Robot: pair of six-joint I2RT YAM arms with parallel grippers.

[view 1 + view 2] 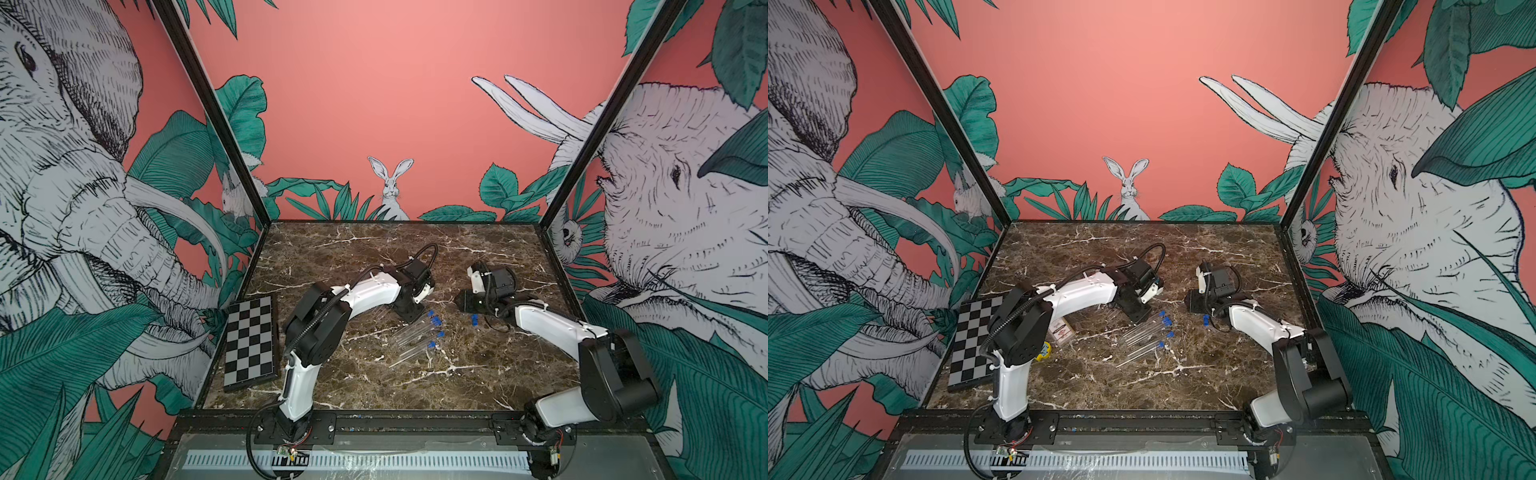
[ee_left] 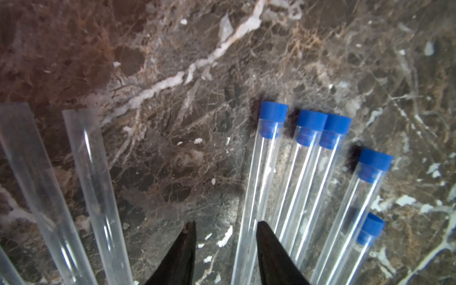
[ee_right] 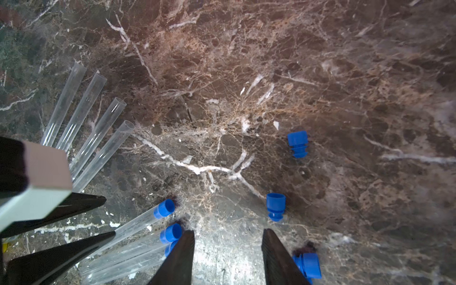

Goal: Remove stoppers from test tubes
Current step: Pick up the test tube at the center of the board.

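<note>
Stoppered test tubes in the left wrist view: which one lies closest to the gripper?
The stoppered test tube at the edge of the group facing the open tubes; its body passes right by one fingertip of the left gripper.

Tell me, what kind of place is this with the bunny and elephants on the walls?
Probably a robot practice booth, not a real jungle. Two robot arms are bolted at a marble-look table, printed wall panels box it in, and test tubes with blue stoppers lie ready.

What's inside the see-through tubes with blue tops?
Only blue stoppers plugging the mouths; the test tubes look empty otherwise. The left gripper covers parts of some.
</note>
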